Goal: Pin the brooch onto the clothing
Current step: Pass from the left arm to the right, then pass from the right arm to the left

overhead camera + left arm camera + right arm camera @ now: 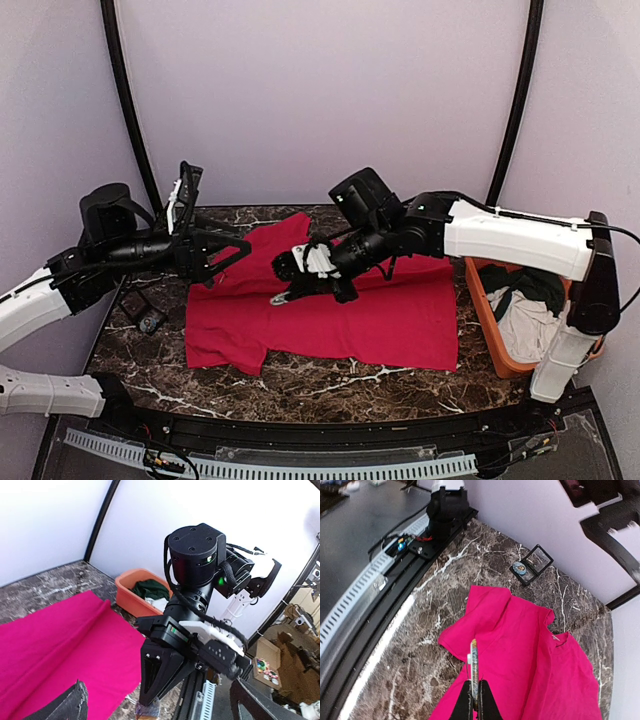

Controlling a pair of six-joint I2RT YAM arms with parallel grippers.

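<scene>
The right gripper [475,685] is seen pressed together, pinching a thin flat piece, taken to be the brooch [474,657] edge-on; its long axis is carried straight out past the fingertips; the red T-shirt [530,650] is spread flat on the marble table [330,385], directly below that tip, but the coming move is judged to be a handover to the open left gripper; the right arm is clearly the nearer one. The left gripper [230,256] is held spread wide at the shirt's left edge, with nothing between its fingers. Only in the right wrist and top views is a small open box [532,566] shown beside the shirt, by the wall; only in the top view are both arms and the orange basket [485,320] taken in together.
</scene>
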